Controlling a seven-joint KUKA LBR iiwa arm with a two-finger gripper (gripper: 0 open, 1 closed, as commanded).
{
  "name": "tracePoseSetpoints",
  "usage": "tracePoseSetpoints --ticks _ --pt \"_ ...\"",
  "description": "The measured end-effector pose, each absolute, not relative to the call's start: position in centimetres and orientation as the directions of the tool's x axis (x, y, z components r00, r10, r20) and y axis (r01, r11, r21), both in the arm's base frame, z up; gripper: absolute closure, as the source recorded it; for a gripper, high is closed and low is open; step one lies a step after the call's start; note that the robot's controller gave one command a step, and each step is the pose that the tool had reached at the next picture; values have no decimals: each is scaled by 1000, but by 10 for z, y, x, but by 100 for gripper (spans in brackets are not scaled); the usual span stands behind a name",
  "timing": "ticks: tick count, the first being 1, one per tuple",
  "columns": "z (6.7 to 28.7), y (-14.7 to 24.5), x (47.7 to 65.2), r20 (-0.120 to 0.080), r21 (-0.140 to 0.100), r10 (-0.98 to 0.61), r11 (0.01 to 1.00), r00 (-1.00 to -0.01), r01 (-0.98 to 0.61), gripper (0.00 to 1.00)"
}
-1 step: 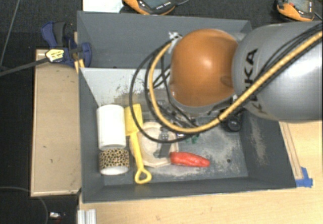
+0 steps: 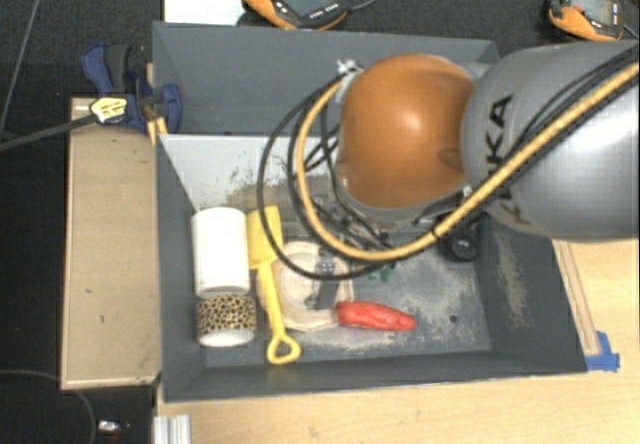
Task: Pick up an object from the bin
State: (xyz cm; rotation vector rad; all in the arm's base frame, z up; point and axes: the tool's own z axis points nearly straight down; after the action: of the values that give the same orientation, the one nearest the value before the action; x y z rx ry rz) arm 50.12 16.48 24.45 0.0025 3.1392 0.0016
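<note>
- In the lower middle of the grey bin (image 2: 250,62), the gripper (image 2: 322,286) hangs over a cream round dish (image 2: 292,310), under the arm's orange cover (image 2: 405,127).
- Whether it is clenched or released cannot be told.
- A red pepper-shaped thing (image 2: 375,316) lies just right of the dish.

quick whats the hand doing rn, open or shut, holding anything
Hand: cannot be told whether open or closed. It sits low in the bin under the orange wrist cover, over the pale round thing beside the yellow tool.
</note>
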Motion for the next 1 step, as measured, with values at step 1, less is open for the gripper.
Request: tracePoseSetpoints --ticks 1 --pt "146 186 506 -5 0 -350 937 -937 -350 0"
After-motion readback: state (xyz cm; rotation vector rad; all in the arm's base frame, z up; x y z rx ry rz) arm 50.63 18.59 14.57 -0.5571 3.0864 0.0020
